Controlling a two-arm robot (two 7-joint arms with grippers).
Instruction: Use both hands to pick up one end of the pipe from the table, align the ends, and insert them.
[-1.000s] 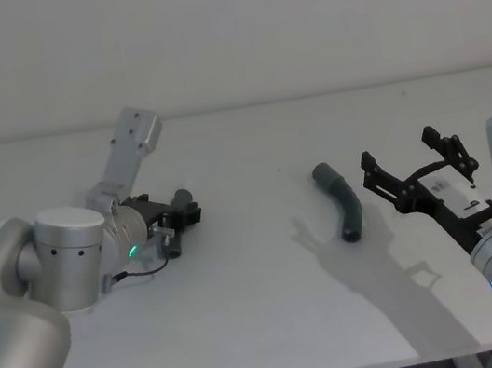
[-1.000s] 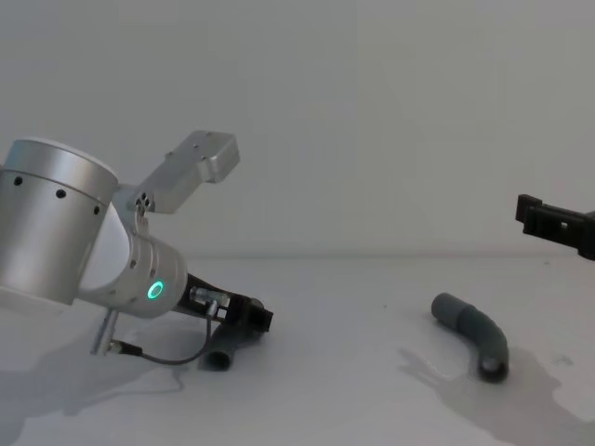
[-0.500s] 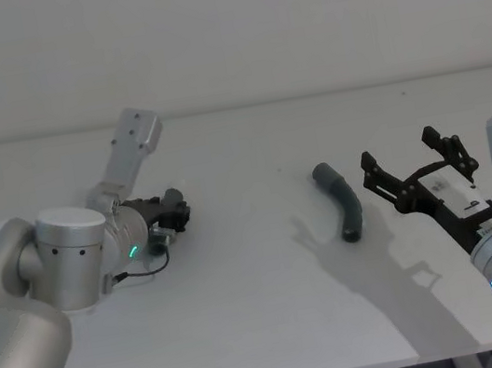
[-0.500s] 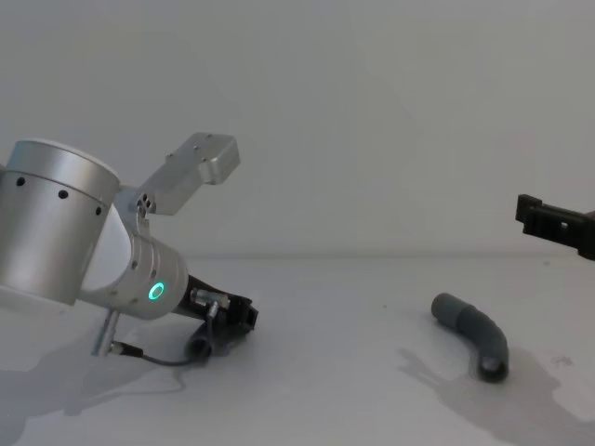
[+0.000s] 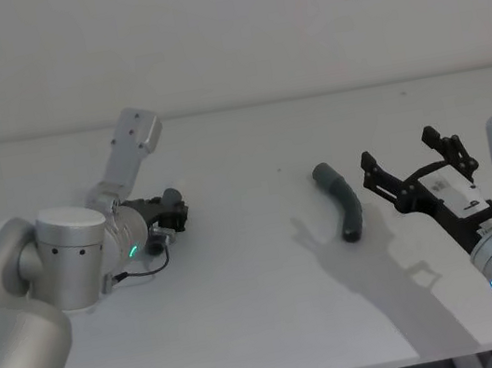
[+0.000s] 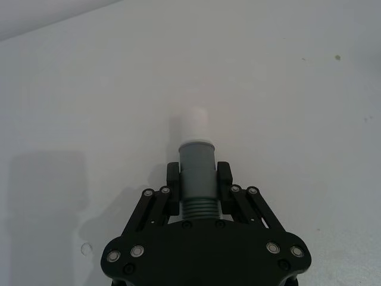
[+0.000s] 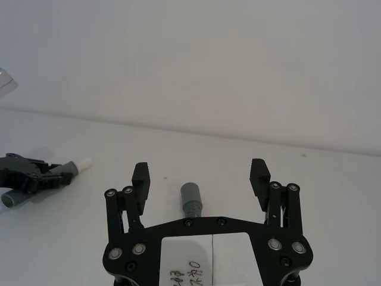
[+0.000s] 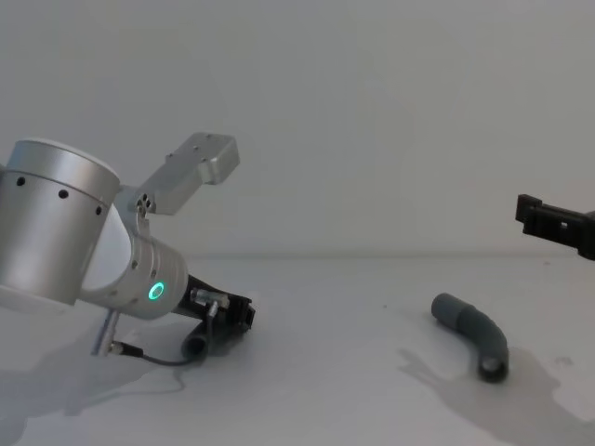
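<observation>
Left claw [image 6: 198,179]: clenched on white-tipped pipe piece [image 6: 197,156]; turned since a second ago, low over table [image 5: 268,313].
Right claw [image 7: 200,171]: spread, unmoved, beside bent pipe piece [image 5: 345,207] lying at your right.
Meaning: you still owe the second grasp.

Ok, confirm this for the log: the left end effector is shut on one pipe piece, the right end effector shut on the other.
Wrong on the right side. The right end effector is open and holds nothing; the right wrist view shows the other pipe piece lying free on the table. The left end effector is indeed shut on one pipe piece.
</observation>
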